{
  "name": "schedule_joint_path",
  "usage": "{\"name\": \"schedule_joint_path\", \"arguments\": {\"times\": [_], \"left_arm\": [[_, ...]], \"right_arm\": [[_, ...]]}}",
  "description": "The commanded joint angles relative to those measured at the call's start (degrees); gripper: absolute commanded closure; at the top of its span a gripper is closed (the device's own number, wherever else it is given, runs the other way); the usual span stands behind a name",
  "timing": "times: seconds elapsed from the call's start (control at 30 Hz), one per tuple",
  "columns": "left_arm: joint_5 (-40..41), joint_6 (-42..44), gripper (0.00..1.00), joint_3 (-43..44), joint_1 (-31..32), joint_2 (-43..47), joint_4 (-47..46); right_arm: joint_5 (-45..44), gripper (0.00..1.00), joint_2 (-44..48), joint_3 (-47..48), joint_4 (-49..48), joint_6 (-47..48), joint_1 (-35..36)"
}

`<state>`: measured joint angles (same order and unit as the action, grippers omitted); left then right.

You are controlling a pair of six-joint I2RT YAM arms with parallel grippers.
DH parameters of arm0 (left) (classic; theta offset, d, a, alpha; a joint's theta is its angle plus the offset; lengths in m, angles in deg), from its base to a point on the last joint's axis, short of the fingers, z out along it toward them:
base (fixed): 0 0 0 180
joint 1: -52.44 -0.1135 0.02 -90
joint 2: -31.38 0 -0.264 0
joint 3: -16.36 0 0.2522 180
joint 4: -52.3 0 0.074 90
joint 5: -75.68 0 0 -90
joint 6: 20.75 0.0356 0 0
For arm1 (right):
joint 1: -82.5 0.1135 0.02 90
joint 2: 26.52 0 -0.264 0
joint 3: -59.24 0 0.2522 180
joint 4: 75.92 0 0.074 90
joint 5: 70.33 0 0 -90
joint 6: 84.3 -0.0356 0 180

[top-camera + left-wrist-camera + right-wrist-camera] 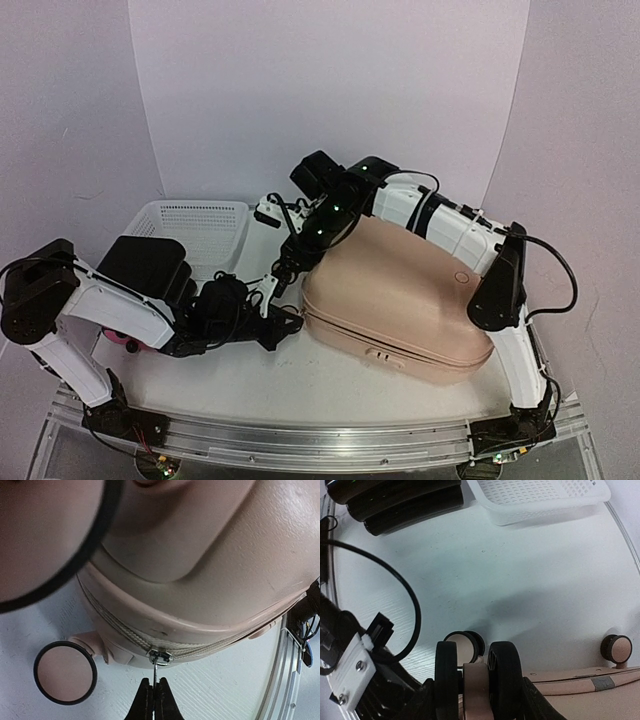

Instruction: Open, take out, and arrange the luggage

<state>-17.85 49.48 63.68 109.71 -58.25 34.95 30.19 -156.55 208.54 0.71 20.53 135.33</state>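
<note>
Left claw (154, 681) tight on luggage (210, 565) zipper (158, 657)

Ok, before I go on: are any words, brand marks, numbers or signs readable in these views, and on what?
No text can be read in any view.
luggage: a small round mark on the shell, too small to read.
zipper pull: no lettering visible.
white basket: no label visible.
</note>
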Motion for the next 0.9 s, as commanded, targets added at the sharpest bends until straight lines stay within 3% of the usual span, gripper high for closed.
{"name": "schedule_joint_path", "arguments": {"times": [0.0,0.3,0.57,0.87], "left_arm": [[5.0,1.7,1.0,-2.8,-3.7,3.4,3.5],[3.8,2.7,1.0,-3.8,-7.6,4.7,3.2],[3.7,1.1,1.0,-4.2,-12.7,4.5,2.1],[-1.0,1.9,1.0,1.5,-17.2,-1.6,1.7]], "right_arm": [[8.3,1.0,8.0,-4.8,8.4,4.6,-2.0],[17.7,1.0,11.9,-10.4,8.8,6.4,-5.0],[19.8,1.0,14.4,-14.6,8.9,6.8,-5.6],[24.3,1.0,17.3,-17.6,9.4,6.6,-5.6]]}}
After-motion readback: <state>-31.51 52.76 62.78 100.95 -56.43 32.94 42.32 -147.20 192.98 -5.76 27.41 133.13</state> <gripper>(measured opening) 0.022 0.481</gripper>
